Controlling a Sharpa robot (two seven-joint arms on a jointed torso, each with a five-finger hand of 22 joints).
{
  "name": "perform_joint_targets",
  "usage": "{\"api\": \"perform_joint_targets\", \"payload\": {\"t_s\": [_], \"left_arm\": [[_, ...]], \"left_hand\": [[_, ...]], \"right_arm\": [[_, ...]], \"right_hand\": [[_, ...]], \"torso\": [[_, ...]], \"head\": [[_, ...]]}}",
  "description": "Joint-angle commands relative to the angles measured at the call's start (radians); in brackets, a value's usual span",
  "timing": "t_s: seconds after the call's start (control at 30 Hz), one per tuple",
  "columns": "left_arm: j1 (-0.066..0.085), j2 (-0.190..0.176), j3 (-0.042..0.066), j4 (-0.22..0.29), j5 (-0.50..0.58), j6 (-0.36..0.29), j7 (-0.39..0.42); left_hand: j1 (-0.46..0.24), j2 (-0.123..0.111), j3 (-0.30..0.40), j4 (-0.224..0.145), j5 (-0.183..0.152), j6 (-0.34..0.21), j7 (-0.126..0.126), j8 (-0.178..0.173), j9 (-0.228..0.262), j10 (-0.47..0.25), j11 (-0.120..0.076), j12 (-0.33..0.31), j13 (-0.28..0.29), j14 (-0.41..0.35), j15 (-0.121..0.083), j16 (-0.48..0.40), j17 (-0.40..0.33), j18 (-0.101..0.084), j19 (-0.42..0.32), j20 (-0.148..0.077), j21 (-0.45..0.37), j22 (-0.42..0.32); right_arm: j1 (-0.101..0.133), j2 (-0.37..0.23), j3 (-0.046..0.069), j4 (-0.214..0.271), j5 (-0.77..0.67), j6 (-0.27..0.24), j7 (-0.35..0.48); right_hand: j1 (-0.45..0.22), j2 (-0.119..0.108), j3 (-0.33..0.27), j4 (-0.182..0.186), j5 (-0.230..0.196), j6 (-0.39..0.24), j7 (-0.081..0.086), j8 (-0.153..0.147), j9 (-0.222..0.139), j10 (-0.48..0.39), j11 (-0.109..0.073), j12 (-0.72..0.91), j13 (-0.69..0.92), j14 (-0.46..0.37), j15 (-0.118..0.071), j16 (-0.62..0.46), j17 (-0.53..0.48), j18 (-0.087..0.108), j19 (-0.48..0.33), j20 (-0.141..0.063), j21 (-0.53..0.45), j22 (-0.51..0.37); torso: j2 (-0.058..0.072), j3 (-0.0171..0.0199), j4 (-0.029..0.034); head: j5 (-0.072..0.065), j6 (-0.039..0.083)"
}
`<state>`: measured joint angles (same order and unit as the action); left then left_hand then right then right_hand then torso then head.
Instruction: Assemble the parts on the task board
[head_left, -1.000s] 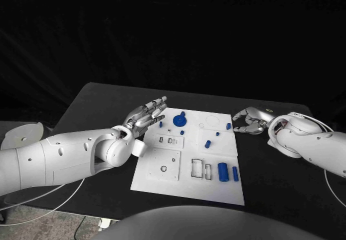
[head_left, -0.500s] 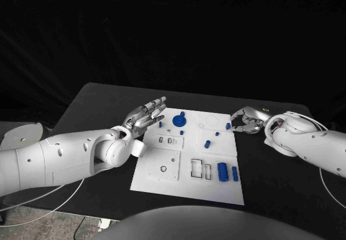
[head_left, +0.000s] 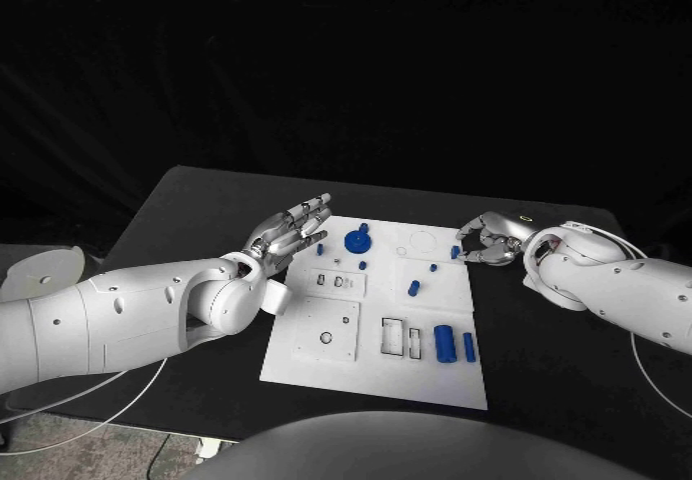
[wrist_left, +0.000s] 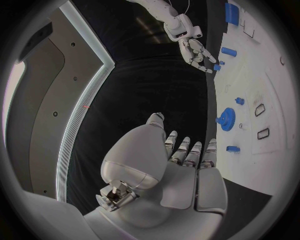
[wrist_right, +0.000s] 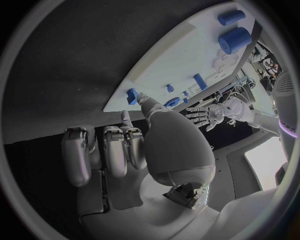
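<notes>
The white task board (head_left: 332, 372) lies in the middle of the black table. On it are a blue gear (head_left: 358, 240), several small blue pegs, a fat blue cylinder (head_left: 444, 343) and a slim one (head_left: 470, 347). My left hand (head_left: 289, 230) hovers palm inward at the board's far left edge, fingers spread and empty; the left wrist view shows the hand (wrist_left: 181, 165) beside the gear (wrist_left: 226, 119). My right hand (head_left: 488, 240) is at the board's far right edge, fingers partly curled, right by a small blue part (head_left: 456, 252). In the right wrist view a fingertip (wrist_right: 140, 98) lies against or just beside that part (wrist_right: 132, 95); nothing is held.
Rectangular and round recesses (head_left: 394, 336) sit in the board's near half. Bare black table (head_left: 548, 340) surrounds the board on both sides. My white forearms come in low from the left and the right.
My right hand has crept a little leftward, closer to the small blue part at the board's far right edge. The left hand and the parts have stayed put.
</notes>
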<state>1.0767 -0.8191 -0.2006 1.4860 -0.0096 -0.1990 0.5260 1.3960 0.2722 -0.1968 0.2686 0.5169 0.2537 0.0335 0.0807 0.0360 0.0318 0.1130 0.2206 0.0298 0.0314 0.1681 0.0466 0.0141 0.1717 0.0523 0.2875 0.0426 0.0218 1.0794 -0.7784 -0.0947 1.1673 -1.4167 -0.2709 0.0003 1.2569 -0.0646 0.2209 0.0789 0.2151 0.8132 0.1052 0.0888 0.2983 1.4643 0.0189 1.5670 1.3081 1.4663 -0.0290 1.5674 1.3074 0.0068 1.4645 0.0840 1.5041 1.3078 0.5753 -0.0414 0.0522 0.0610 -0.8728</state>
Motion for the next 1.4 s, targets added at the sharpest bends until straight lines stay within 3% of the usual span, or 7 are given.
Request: {"api": "perform_joint_targets", "payload": {"t_s": [0.03, 0.8, 1.4], "left_arm": [[0.0, 0.003, 0.001, 0.0, 0.0, 0.024, 0.005], [0.0, 0.007, 0.001, -0.002, 0.0, 0.03, 0.001], [0.0, 0.003, 0.001, 0.0, 0.0, 0.031, -0.001]], "left_hand": [[0.013, 0.001, 0.004, -0.001, 0.007, -0.002, 0.008, 0.005, 0.001, -0.002, 0.007, 0.007, 0.002, -0.003, 0.006, 0.006, 0.001, 0.006, 0.004, 0.003, 0.004, 0.001], [0.016, 0.0, 0.006, -0.003, 0.009, 0.003, 0.014, 0.007, 0.002, -0.002, 0.005, 0.007, 0.002, -0.003, 0.008, 0.007, 0.001, 0.005, 0.004, 0.004, 0.005, 0.001], [0.018, -0.001, 0.007, -0.004, 0.01, 0.004, 0.019, 0.007, 0.002, -0.001, 0.003, 0.007, 0.002, -0.002, 0.009, 0.008, 0.001, 0.005, 0.005, 0.004, 0.005, 0.001]], "right_arm": [[-0.001, 0.004, 0.0, -0.003, -0.003, 0.006, 0.004], [-0.003, 0.03, 0.0, -0.028, -0.012, 0.006, -0.008], [-0.019, 0.042, 0.0, -0.043, -0.013, -0.007, 0.002]], "right_hand": [[0.003, 0.004, -0.005, 0.0, -0.002, 0.011, 0.001, 0.005, 0.002, 0.107, 0.004, 0.004, 0.263, 0.105, -0.001, 0.003, 0.263, 0.018, 0.037, -0.002, -0.007, 0.222], [0.016, 0.008, -0.007, -0.005, -0.007, 0.042, -0.001, 0.022, 0.011, 0.107, 0.003, 0.004, 0.263, 0.105, -0.002, 0.003, 0.263, 0.019, 0.036, -0.002, -0.01, 0.221], [0.033, 0.013, -0.01, -0.016, 0.021, 0.088, -0.004, 0.062, 0.033, 0.107, 0.0, 0.004, 0.263, 0.105, -0.005, 0.003, 0.263, 0.02, 0.035, -0.005, -0.014, 0.221]], "torso": [[-0.001, 0.0, 0.0015], [0.0, -0.0001, 0.0004], [0.0, 0.0, -0.0008]], "head": [[0.0, 0.0], [0.004, 0.0], [0.008, 0.0]]}}
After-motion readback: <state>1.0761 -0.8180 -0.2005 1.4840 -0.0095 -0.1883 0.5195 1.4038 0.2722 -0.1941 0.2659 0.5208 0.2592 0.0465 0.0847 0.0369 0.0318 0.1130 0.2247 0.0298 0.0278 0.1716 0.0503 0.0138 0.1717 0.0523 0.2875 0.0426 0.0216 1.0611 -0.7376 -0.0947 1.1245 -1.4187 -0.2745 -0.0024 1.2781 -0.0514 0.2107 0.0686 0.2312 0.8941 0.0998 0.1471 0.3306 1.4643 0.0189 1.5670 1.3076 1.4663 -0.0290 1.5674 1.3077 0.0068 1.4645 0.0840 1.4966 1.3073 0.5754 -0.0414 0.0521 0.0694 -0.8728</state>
